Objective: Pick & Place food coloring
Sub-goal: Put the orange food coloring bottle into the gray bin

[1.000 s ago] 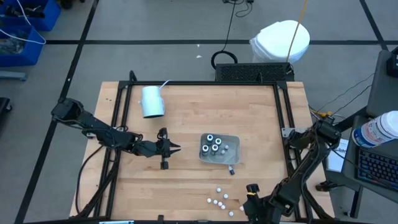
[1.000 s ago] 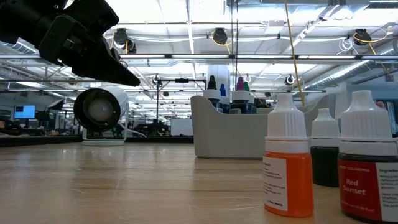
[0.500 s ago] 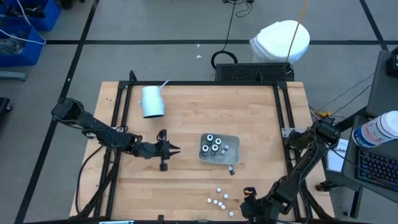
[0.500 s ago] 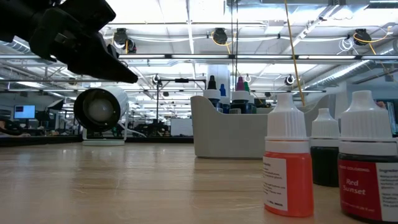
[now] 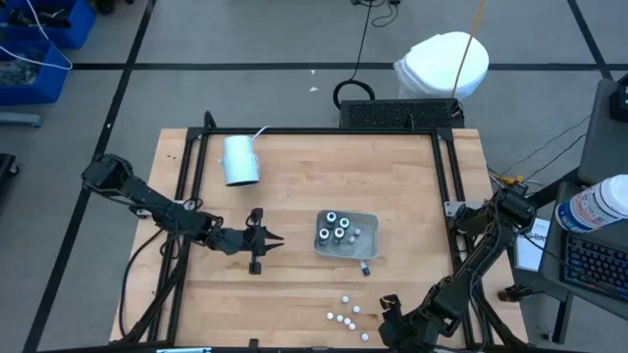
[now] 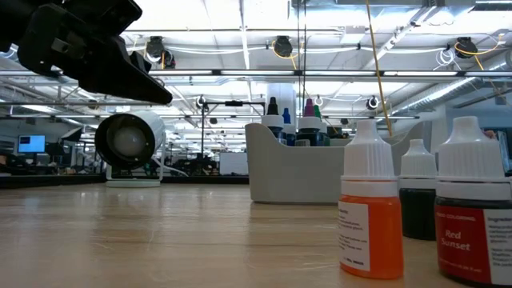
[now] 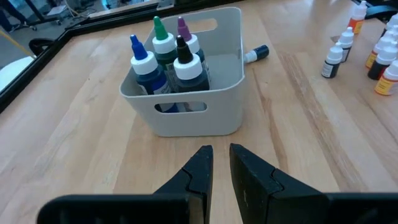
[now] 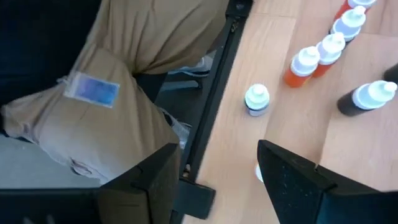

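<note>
Pale wood covers the table (image 5: 294,176), and near its middle stands a grey tray (image 5: 346,235) holding four upright food coloring bottles (image 7: 168,53) with white shoulders and blue, green, purple and black tips. One more bottle (image 7: 256,53) lies on its side on the wood just beside the tray. A loose group of small white-capped bottles (image 5: 345,312) stands near the table's front edge, well apart from the tray; the low view shows an orange one (image 6: 370,210) and a red one (image 6: 474,216) of these up close. The left end effector (image 5: 265,239) hovers above the table beside the tray, pointing at it, its fingers (image 7: 200,171) pressed nearly together with only a narrow slit between them and nothing pinched. The right end effector (image 5: 390,312) sits at the table's front edge next to the small bottles, its fingers (image 8: 297,177) spread wide and empty. A pale blue cup (image 5: 239,160) lies on its side toward the back left of the table.
</note>
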You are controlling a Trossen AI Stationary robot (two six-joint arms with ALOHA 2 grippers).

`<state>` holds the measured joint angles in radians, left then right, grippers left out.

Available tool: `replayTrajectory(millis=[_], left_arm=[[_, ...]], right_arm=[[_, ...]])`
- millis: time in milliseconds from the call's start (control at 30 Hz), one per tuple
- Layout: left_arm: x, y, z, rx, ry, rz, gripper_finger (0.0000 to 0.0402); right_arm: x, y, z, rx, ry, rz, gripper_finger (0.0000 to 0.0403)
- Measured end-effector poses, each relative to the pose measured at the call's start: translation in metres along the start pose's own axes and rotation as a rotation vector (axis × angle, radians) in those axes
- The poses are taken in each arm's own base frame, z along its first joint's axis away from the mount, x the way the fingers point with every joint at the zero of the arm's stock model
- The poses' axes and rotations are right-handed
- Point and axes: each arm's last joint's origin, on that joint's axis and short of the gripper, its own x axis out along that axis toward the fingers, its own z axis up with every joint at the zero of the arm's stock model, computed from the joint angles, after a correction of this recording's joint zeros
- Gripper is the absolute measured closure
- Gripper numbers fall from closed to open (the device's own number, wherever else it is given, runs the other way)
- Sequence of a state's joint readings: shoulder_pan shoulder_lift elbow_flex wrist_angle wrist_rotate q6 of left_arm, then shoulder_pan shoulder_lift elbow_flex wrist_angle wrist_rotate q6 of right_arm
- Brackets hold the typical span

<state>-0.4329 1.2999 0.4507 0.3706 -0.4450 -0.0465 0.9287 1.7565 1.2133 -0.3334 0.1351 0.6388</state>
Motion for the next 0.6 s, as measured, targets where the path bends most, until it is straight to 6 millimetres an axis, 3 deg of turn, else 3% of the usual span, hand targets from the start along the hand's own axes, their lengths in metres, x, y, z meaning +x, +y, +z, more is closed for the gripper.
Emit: replayTrajectory(millis=[233, 600], left_arm=[[0.0000, 0.0000, 0.0000, -0.001, 0.000, 0.000, 0.0339], [0.0000, 0.0000, -0.0001, -0.003, 0.001, 0.000, 0.0339]], right_arm=[[-0.0008, -0.0090, -0.0045, -0.046, -0.016, -0.180, 0.0198], [0.0054, -0.0027, -0.0098, -0.050, -0.030, -0.188, 0.0198]])
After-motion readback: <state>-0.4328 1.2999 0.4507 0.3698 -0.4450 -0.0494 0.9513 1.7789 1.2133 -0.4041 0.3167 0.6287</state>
